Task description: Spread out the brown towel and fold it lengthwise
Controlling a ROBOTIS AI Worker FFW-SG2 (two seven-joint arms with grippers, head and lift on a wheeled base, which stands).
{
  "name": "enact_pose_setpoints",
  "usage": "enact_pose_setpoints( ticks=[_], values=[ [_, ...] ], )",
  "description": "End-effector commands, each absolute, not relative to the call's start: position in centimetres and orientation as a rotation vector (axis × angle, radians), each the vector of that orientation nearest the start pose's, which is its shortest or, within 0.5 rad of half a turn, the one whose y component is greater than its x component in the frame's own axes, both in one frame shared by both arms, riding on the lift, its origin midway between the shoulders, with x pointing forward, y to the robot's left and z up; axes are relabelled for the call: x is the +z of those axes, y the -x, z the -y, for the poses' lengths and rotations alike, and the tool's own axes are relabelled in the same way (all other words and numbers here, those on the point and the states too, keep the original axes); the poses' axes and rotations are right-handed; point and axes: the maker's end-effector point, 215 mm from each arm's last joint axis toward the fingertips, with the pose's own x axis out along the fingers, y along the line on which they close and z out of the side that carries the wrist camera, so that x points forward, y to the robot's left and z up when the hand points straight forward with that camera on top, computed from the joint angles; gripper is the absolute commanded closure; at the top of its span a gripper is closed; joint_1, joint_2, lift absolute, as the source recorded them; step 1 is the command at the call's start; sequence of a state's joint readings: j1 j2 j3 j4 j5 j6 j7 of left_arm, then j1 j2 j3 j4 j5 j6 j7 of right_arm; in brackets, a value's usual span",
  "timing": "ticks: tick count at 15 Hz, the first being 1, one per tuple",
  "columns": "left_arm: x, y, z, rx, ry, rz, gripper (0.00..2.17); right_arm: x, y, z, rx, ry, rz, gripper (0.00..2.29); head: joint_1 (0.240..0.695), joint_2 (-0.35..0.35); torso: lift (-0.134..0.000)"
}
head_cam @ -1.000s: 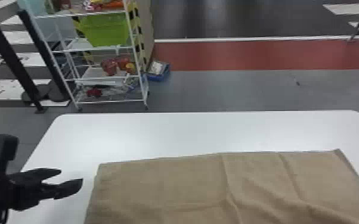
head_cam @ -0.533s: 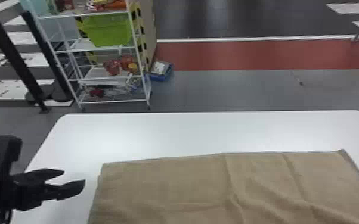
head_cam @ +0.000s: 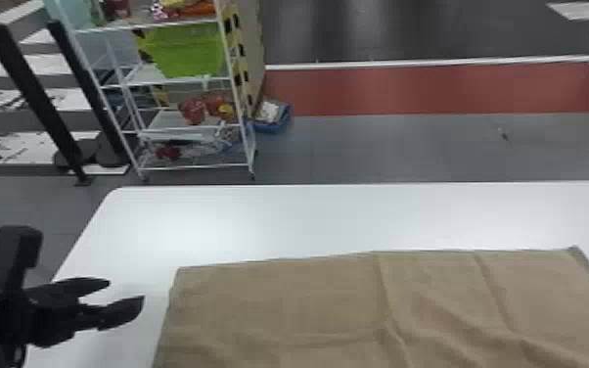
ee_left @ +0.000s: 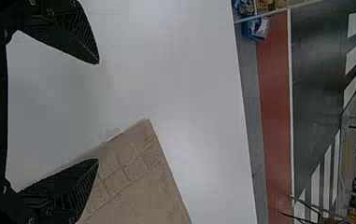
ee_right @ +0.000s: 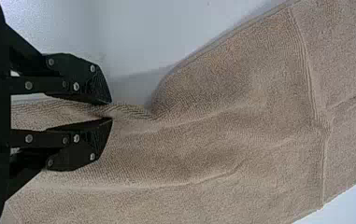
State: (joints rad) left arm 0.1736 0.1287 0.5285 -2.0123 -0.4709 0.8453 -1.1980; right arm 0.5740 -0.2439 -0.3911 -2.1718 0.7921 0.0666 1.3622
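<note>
In the head view my left gripper (head_cam: pixel 124 296) is at the left, beside the left end of the brown towel (head_cam: pixel 279 303), which lies spread over the near part of the table. The left wrist view shows the left gripper (ee_left: pixel 98 112) open and empty, with a corner of the towel (ee_left: pixel 138 172) near its lower finger. In the right wrist view my right gripper (ee_right: pixel 110 110) is shut on the towel (ee_right: pixel 222 135), gripping a pinched ridge near its edge. Folds and creases run across the towel's right half.
The white table (head_cam: pixel 279 215) has a bare strip beyond the towel. Behind it on the floor stand a wire shelf (head_cam: pixel 186 80) holding a green bin (head_cam: pixel 186 51), a blue tray (head_cam: pixel 274 120) and black posts (head_cam: pixel 39 98).
The dark gripper tip at the head view's lower right edge a second ago has left that view. My left gripper stays at the towel's left side, barely shifted.
</note>
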Motion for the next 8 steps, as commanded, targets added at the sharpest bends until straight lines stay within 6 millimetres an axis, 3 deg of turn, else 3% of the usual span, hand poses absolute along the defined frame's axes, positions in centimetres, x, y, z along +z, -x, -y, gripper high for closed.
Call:
enact_pose_setpoints(
  ticks=[1,8],
  values=[
    [-42.1,-40.4,-40.8,-0.339,-0.042,-0.742,0.15,-45.2,-28.8,33.5,0.939,0.923,-0.825,1.34,0.695,0.123,-0.122],
    [-42.2,-39.9,-42.2,-0.321,-0.042,-0.753,0.15,-43.6,-26.4,37.8,0.946,1.027,-0.846,1.33,0.695,0.101,-0.122]
  ],
)
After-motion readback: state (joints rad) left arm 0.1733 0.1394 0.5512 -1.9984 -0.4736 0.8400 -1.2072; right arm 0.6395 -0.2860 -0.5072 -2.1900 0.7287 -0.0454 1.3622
